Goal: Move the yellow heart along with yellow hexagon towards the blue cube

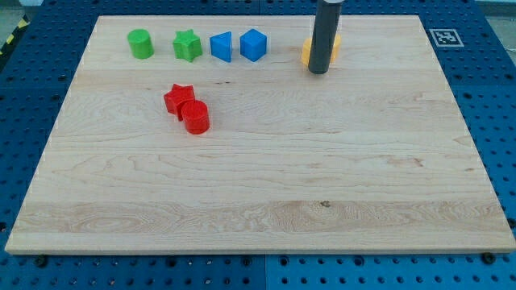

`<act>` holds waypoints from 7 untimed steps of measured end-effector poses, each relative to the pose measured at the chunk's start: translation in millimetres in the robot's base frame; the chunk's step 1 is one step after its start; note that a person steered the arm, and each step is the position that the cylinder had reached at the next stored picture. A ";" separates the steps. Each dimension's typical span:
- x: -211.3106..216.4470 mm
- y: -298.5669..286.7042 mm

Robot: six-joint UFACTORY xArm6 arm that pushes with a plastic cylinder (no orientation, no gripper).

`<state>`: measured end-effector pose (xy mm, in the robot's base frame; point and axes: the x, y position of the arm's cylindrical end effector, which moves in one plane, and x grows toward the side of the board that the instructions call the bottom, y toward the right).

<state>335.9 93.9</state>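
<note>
My tip (318, 71) rests on the board near the view's top, right of centre. The dark rod stands in front of two yellow blocks, whose edges show on both sides of it: one (307, 51) at its left, one (335, 46) at its right. Their shapes are mostly hidden by the rod. The blue cube (253, 44) sits to the left of them, apart from the left yellow block by a short gap. A blue triangular block (222, 46) lies just left of the cube.
A green star (187, 45) and a green cylinder (140, 43) continue the top row leftwards. A red star (178, 98) and a red cylinder (195, 117) touch each other lower left. The board's top edge (258, 16) is close behind the row.
</note>
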 end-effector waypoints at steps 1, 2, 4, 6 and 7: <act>7.7 -2.4; -0.1 -9.2; -23.7 -9.2; -3.1 50.8; -22.1 92.3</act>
<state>313.8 186.2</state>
